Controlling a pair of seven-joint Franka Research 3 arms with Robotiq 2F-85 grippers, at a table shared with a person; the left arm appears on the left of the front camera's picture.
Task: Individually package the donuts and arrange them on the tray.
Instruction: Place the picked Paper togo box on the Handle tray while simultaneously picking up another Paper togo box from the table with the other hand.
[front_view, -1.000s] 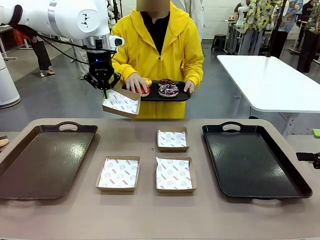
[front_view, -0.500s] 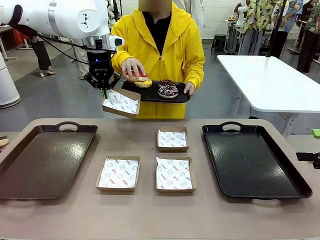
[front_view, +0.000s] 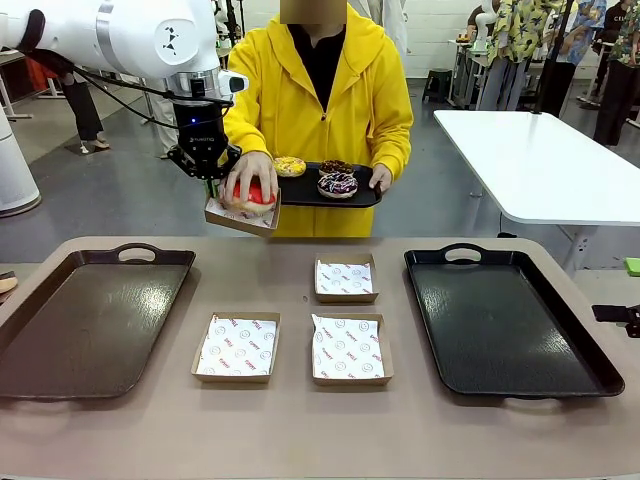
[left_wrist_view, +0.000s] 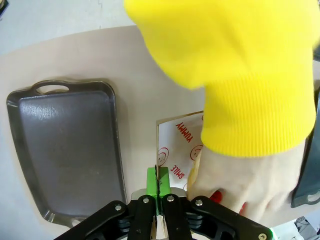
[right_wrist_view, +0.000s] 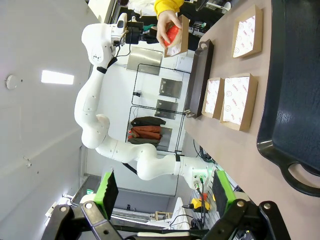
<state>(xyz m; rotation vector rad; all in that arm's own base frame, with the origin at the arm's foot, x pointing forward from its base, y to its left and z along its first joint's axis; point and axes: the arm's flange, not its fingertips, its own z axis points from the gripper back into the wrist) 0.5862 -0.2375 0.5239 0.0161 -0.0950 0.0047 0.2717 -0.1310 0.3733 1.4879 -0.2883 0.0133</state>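
red, glossy donut (front_view: 259, 194) under hand (front_view: 244, 177)

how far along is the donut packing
Done: nothing boxed yet. In hand: the left gripper holds a box by its edge while the person's hand sets the red donut in it. Left: three donuts on the person's tray, three boxes on the table, then arranging on a table tray.

A robotics lab: a white robot arm (front_view: 130, 35) over a work table (front_view: 300, 440), a spare table (front_view: 540, 150), open grey floor (front_view: 110, 205).
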